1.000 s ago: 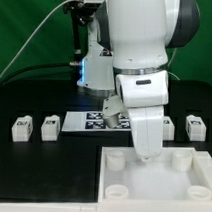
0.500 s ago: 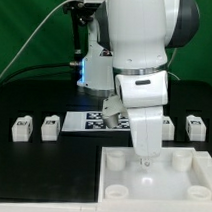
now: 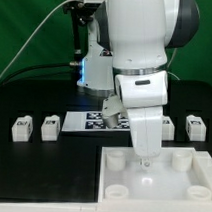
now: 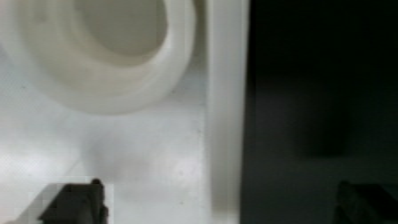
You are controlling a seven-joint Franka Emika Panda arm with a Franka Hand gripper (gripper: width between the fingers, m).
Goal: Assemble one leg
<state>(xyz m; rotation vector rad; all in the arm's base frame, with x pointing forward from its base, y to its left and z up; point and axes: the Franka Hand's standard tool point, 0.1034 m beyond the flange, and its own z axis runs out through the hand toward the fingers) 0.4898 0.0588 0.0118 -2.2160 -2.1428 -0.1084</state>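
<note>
The leg [image 3: 50, 125] stands midway back on the black table [image 3: 34, 96], just beside the marker board [image 3: 93, 120] on the exterior view's left. Its black-and-white tag faces up, too small to read, and you cannot judge its long axis. At the near edge lies the white panel [image 3: 120, 190]. Your gripper [image 3: 144, 164] hangs over it, fingers [image 4: 75, 203] spread wide, holding nothing.

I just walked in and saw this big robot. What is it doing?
The robot arm is reaching down over the big white panel. Its gripper hangs just above the panel, open and holding nothing. Small white legs wait on the black table: two on the exterior view's left, two on its right. None looks fitted into the panel yet.
</note>
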